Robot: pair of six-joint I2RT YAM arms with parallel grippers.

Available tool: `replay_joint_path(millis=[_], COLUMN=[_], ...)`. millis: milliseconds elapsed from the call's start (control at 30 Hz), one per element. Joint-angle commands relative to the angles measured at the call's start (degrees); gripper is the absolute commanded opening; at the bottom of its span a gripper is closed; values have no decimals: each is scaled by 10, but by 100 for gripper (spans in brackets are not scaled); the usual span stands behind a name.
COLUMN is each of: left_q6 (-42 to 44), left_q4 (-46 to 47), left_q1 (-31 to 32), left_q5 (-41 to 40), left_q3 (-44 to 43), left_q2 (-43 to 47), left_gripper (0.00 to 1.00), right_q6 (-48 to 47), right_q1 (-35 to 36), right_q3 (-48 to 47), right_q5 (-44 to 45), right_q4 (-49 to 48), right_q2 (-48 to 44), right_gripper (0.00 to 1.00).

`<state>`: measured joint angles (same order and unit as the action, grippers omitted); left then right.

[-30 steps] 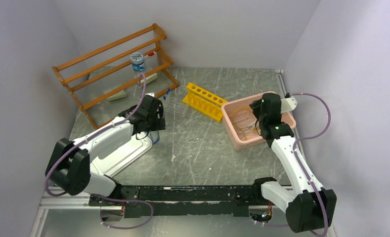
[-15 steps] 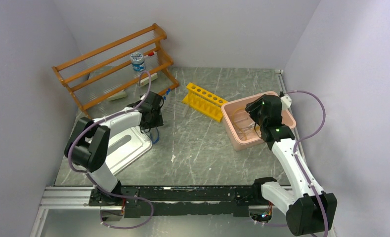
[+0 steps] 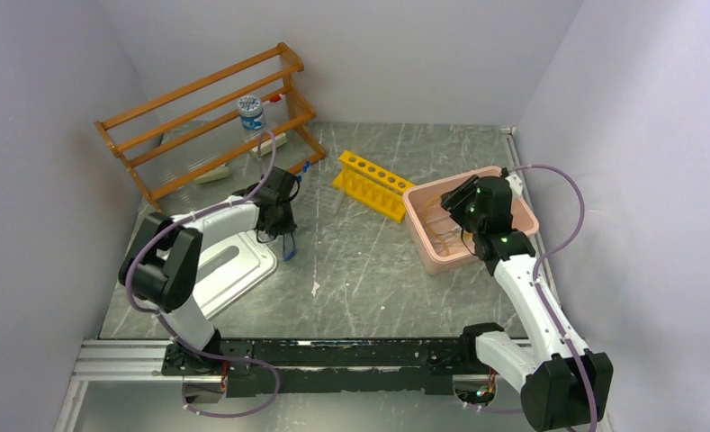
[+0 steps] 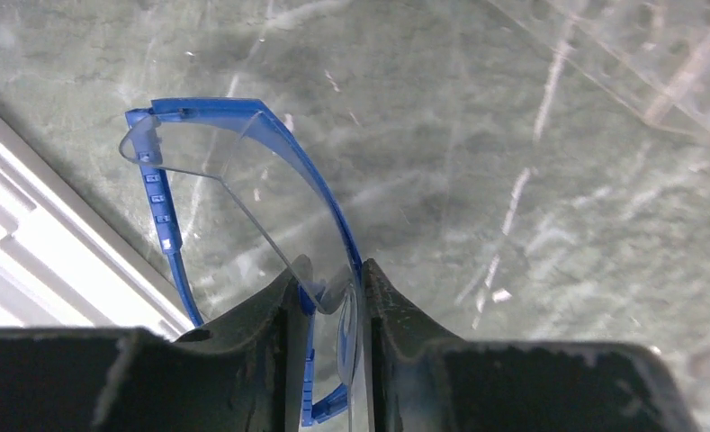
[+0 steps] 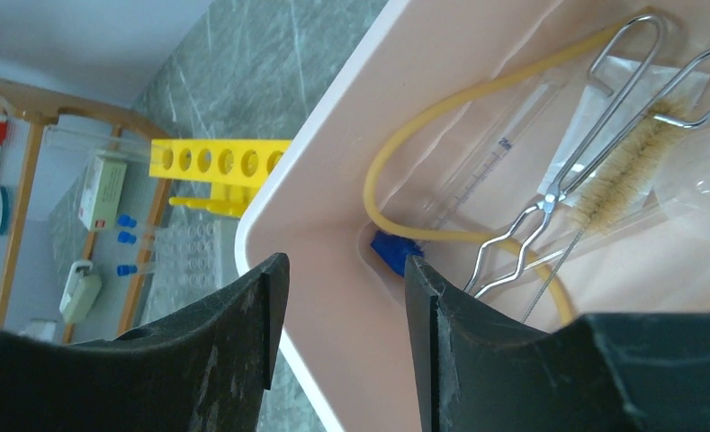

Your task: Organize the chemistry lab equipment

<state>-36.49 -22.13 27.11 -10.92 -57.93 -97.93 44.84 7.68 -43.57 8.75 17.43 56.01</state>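
Left wrist | left end effector [image 4: 328, 281] is pinching blue glasses [image 4: 252, 193], frame running up-left beside tray [image 4: 27, 261] | right end effector [image 5: 346, 270] is hanging open

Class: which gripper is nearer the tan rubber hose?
Right: the right gripper hangs over the pink tub holding the hose; the left gripper is far off by the metal tray.

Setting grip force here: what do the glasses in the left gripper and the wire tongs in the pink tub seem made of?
Safety glasses: likely plastic, a glossy see-through lens catching glare, in an opaque blue frame with moulded notches.
Wire tongs: probably bare steel, thin bent wire with a silvery shine.
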Motion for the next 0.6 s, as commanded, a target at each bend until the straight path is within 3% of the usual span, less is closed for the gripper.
replay_joint_path(millis=[0, 133, 267, 400, 567], left_q6=[28, 53, 60, 44, 23], left_q4=[14, 13, 29, 98, 171], left_q1=[8, 11, 11, 11, 12], left_q5=[57, 122, 217, 347, 439], left_q3=[8, 10, 9, 15, 19], left_q2=[76, 147, 206, 246, 289], left_gripper=[29, 30, 31, 33, 33], right_q6=[-26, -53, -63, 45, 56], right_q1=[-1, -1, 0, 45, 206], right_q3=[-2, 6, 20, 48, -10], right_q5=[-63, -170, -332, -449, -357], right_q4=[-16, -61, -128, -287, -339], right_q2=[-5, -11, -9, 15, 76], right_gripper=[53, 55, 57, 57, 59])
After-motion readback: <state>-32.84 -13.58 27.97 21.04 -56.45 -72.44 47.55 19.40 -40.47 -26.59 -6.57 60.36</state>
